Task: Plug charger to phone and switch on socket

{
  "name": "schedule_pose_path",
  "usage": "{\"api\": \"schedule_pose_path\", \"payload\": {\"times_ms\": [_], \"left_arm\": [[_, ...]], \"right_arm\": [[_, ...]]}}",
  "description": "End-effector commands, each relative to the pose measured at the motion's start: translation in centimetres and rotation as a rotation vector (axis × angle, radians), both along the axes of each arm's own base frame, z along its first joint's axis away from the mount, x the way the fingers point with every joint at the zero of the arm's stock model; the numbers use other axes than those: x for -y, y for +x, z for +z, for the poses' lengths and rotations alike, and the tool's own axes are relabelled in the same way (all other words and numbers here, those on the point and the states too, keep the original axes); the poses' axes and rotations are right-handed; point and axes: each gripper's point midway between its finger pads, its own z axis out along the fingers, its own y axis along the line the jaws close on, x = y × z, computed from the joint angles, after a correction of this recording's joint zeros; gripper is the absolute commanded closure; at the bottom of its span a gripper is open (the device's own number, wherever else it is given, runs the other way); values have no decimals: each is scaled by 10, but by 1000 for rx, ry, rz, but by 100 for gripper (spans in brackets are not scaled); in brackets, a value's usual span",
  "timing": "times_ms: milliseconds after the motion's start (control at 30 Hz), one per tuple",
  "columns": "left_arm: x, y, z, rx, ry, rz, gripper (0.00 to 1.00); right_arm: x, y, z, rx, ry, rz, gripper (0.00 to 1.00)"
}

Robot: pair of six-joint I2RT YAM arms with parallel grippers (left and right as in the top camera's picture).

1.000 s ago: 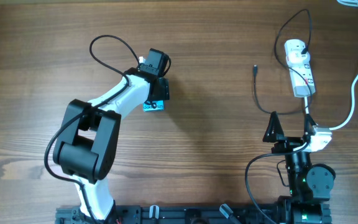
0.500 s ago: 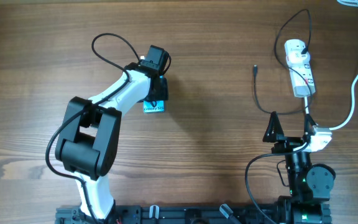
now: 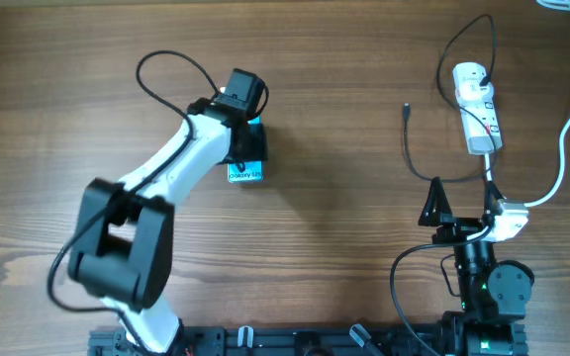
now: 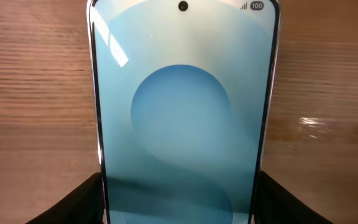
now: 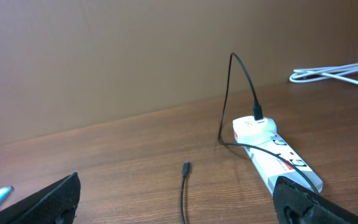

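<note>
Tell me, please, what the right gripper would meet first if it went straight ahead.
Probably the charger, whose loose black cable lies just ahead of the right gripper; depth is uncertain.

Bright, even light falls from overhead, with soft shadows beside the left arm (image 3: 117,247), whose lower part is smeared (motion blur). Glare streaks the phone (image 4: 182,124) screen, and the counter (image 4: 36,93) grain looks blurred.

Phone (image 3: 246,173) under left gripper (image 3: 246,156), well apart from charger (image 3: 407,112) and socket (image 3: 477,111).
</note>
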Motion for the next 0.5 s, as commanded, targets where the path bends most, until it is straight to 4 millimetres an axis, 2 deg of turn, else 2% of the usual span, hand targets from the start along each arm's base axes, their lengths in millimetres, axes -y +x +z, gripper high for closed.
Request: {"api": "schedule_pose_path", "payload": {"times_ms": [0,67,200,300,367,433,467], "left_arm": [[9,-3,45,73,-87,-21,48],[16,-7,57,81,-136,-32,48],[39,-17,92,90,-329,10,46],[52,-24,106,62,-438,52,47],[60,-26,109,28,-498,97,47],[63,-27,111,-2,-542,182,47],[65,-25,113,-24,-580,262,47]], "right_arm": [[4,0,1,7,-19,-23,0],[4,0,1,7,-19,-23,0],[7,0,1,7,-20,-36,0],[7,0,2,11,3,-37,0],[-2,0,2,5,196,12,0],[-28,-3,4,-32,525,160,0],[-49,-7,3,-100,709,277,1]]}}
